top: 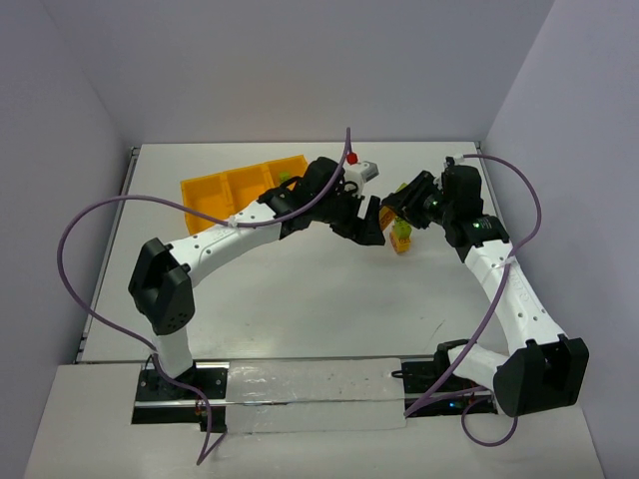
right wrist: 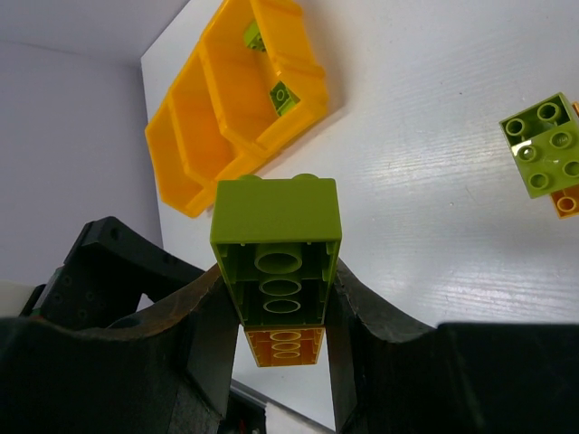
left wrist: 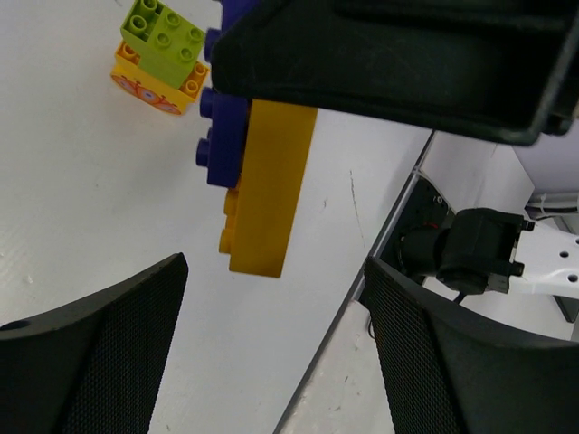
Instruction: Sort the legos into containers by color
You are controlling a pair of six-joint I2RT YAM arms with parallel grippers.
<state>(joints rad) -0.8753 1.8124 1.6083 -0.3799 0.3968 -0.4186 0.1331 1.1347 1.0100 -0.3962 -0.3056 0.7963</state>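
My right gripper (right wrist: 276,276) is shut on a stack of legos: a lime green brick (right wrist: 276,231) sits between the fingers, with an orange-yellow brick (right wrist: 285,346) behind it. In the left wrist view the same stack hangs from the right gripper (left wrist: 389,63) as an orange-yellow brick (left wrist: 267,190) with a purple-blue brick (left wrist: 224,136) at its side. My left gripper (left wrist: 276,303) is open just short of this stack, nothing between its fingers. A lime brick on an orange one (left wrist: 163,54) lies on the table. The orange tray (top: 215,195) stands at the back left.
Two lime green pieces (right wrist: 282,95) lie in the tray's nearest compartment (right wrist: 303,81) in the right wrist view. The two grippers (top: 371,222) are close together over the table's centre right. The table's right edge (left wrist: 362,280) is well away from the left gripper.
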